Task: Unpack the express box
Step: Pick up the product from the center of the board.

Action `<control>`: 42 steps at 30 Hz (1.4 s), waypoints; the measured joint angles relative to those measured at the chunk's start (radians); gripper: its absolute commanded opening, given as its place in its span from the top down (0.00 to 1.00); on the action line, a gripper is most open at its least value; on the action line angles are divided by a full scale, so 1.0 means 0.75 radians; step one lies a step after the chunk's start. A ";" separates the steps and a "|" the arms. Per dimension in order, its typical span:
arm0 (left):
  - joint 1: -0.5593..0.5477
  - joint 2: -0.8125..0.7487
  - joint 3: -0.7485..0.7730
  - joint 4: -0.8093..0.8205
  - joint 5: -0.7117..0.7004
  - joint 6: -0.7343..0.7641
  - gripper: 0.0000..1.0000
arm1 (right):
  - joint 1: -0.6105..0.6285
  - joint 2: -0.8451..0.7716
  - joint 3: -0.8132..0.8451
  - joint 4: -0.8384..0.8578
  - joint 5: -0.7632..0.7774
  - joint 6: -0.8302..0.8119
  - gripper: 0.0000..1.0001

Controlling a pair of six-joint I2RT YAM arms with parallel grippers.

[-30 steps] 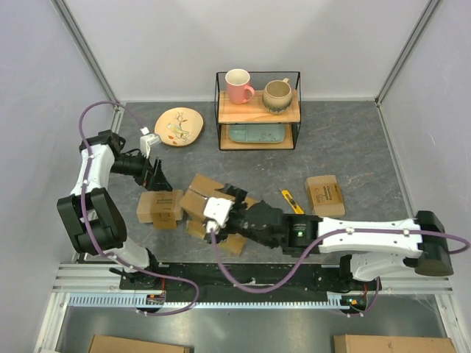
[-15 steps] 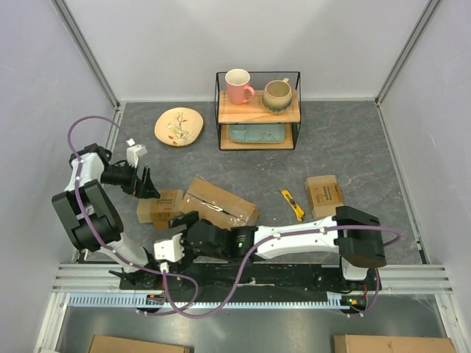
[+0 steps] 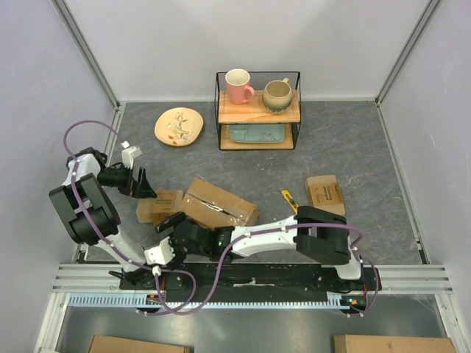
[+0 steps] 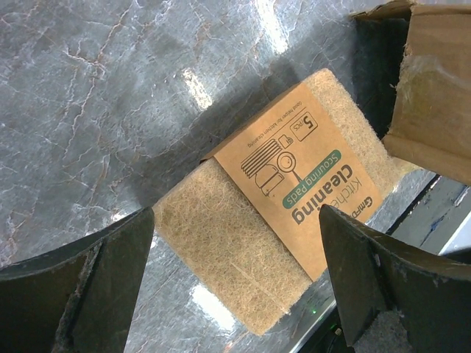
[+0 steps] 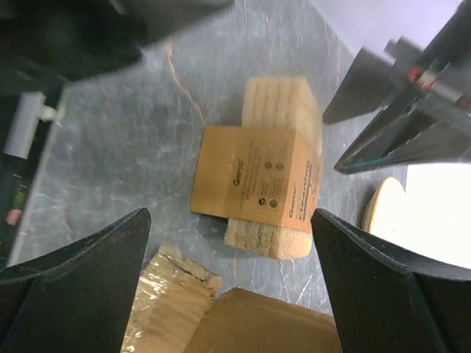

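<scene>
The express box [image 3: 219, 202] lies at the table's near middle, a torn taped flap [image 5: 165, 309] at its near-left end. It also shows in the right wrist view [image 5: 257, 327] and the left wrist view [image 4: 438, 88]. A pack of tan scouring pads in a cardboard sleeve [image 3: 160, 207] lies on the table just left of it, also in both wrist views [image 4: 294, 198] [image 5: 257, 176]. My left gripper [image 3: 141, 184] is open and empty above the pack [image 4: 235, 294]. My right gripper [image 3: 176, 224] is open and empty, near the box's near-left corner [image 5: 232, 294].
A yellow utility knife [image 3: 292, 202] and a small brown packet [image 3: 324, 194] lie right of the box. A plate [image 3: 179, 126] sits at the back left. A wire shelf [image 3: 257, 110] holds a pink mug [image 3: 238, 85], a beige mug [image 3: 277, 94] and a teal tray [image 3: 255, 133].
My right arm has swung left and toward the front from over the box to the near-left edge. My left gripper has drawn back to the left. The box's flaps have dropped.
</scene>
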 measured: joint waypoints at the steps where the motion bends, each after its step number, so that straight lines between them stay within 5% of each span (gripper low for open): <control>1: 0.000 0.000 0.000 0.001 0.004 0.001 0.00 | -0.018 0.016 0.000 0.003 0.000 -0.007 0.02; 15: 0.001 0.108 0.053 -0.014 0.072 0.043 0.00 | -0.122 0.221 0.019 0.115 0.018 -0.107 0.02; 32: 0.012 0.185 0.047 -0.127 0.111 0.349 0.00 | -0.128 0.389 0.012 0.689 0.224 -0.311 0.07; 35: 0.013 0.195 0.055 -0.159 0.116 0.419 0.00 | -0.135 0.401 0.014 0.698 0.214 -0.308 0.12; 42: 0.013 0.202 0.058 -0.211 0.126 0.586 0.00 | -0.172 0.407 0.036 0.596 0.146 -0.260 0.51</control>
